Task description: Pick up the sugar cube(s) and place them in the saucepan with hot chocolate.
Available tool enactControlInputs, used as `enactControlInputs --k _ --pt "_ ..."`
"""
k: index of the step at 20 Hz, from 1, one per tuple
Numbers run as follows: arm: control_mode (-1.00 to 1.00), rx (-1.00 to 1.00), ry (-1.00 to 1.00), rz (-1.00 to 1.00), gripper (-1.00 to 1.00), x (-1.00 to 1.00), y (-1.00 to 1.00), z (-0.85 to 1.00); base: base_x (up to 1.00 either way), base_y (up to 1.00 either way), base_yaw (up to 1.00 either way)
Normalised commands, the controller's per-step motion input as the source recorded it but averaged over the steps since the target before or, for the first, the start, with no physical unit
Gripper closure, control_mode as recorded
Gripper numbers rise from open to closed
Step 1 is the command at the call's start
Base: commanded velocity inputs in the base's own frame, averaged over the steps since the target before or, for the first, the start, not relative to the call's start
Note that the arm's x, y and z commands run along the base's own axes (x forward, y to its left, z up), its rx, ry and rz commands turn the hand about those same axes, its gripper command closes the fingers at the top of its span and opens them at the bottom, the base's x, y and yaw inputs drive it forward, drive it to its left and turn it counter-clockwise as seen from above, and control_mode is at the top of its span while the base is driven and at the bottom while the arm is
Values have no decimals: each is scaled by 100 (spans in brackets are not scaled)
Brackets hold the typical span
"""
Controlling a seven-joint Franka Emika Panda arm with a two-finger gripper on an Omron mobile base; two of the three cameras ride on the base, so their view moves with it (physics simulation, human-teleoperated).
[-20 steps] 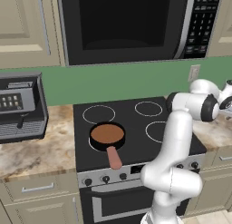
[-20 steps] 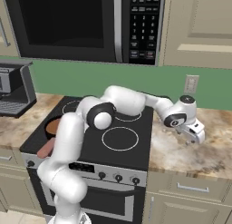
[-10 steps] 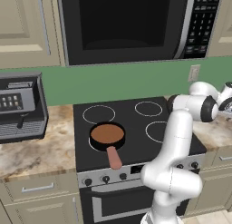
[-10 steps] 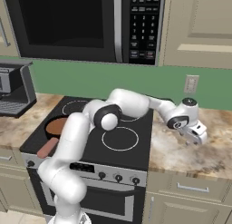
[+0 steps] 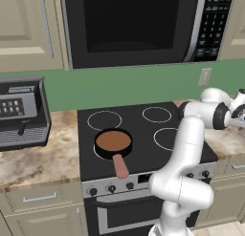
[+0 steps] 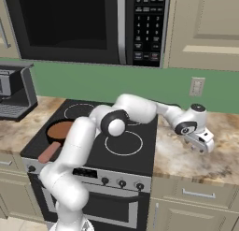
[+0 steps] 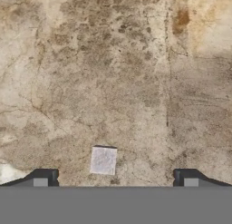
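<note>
Reaching far out to the right, the white arm (image 6: 135,111) stretches across the black stove (image 6: 126,153) to the marbled counter (image 6: 219,155) beside it, with the microwave (image 5: 129,25) overhead and a coffee machine (image 5: 21,115) well apart on the left counter. The saucepan (image 5: 113,142) sits on the stove's near-left burner, brown liquid inside, its pink handle (image 5: 120,166) pointing toward the front edge. The gripper (image 6: 201,143) hangs just over the right counter, tilted downward, its jaws spread as wide as they go and holding nothing. In the hand view a single small pale sugar cube (image 7: 103,160) lies on the stone, between the two dark fingertips (image 7: 43,177) but a little nearer the left one. To my eye this is the approach for the first pickup: the cube is untouched and nothing has gone in the pan. The next move looks to call for centring over the cube, lowering until the tips straddle it, then a gentle close, since so small a block could easily skid away.
</note>
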Motion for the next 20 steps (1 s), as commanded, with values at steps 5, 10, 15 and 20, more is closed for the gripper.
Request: enactControlInputs --k 5,10,15,20 --pt "-100 4 5 0 -100 0 0 -12 0 0 0" --pt "-100 3 3 0 -100 0 0 -9 0 0 0" --pt "-100 0 1 0 -100 0 0 0 0 0 0" --pt "-100 0 0 0 -100 6 0 0 0 0 0"
